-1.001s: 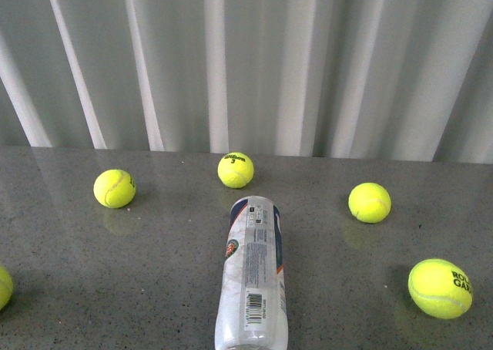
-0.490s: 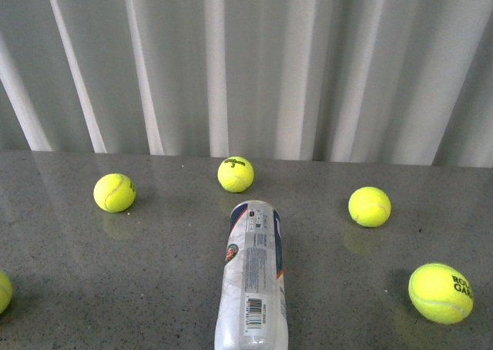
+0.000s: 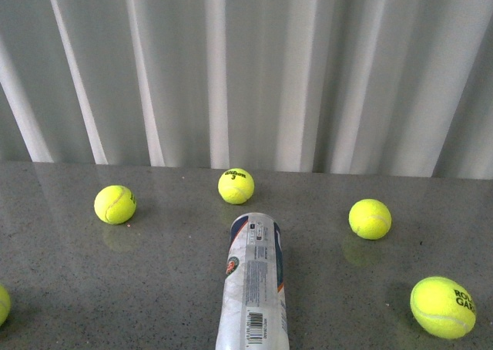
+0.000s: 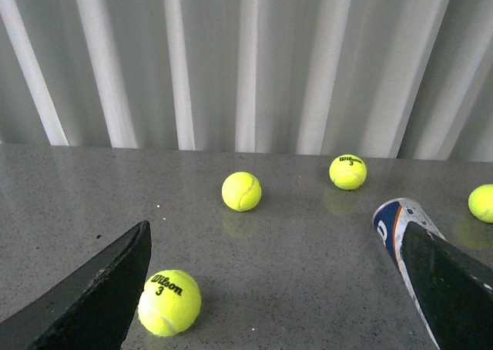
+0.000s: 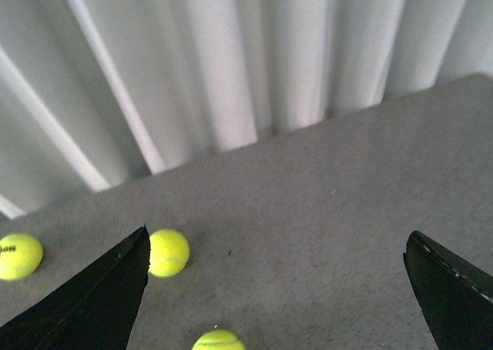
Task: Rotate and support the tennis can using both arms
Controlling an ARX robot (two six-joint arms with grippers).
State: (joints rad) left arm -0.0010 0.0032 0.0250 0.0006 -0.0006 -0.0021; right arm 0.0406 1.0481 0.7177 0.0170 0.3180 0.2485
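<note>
- Tennis can (image 3: 254, 288): lying lengthwise on grey tabletop (image 3: 115, 288), yellow balls (image 3: 236, 186) scattered around.
- Left pincer (image 4: 274, 236): fingers apart, empty.
- Right pincer (image 5: 277, 242): fingers apart, empty.

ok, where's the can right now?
Front view: the can lies on its side, bottom centre, pointing away from the robot, its far end just short of the Wilson ball.

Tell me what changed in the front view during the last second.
The whole scene sits slightly lower in the picture: the tennis can, the tennis balls and the far edge of the table shifted down together, so probably the camera moved, not the things. Nothing was taken or let go. The can lies flat as before, the balls keep their places around it.
</note>
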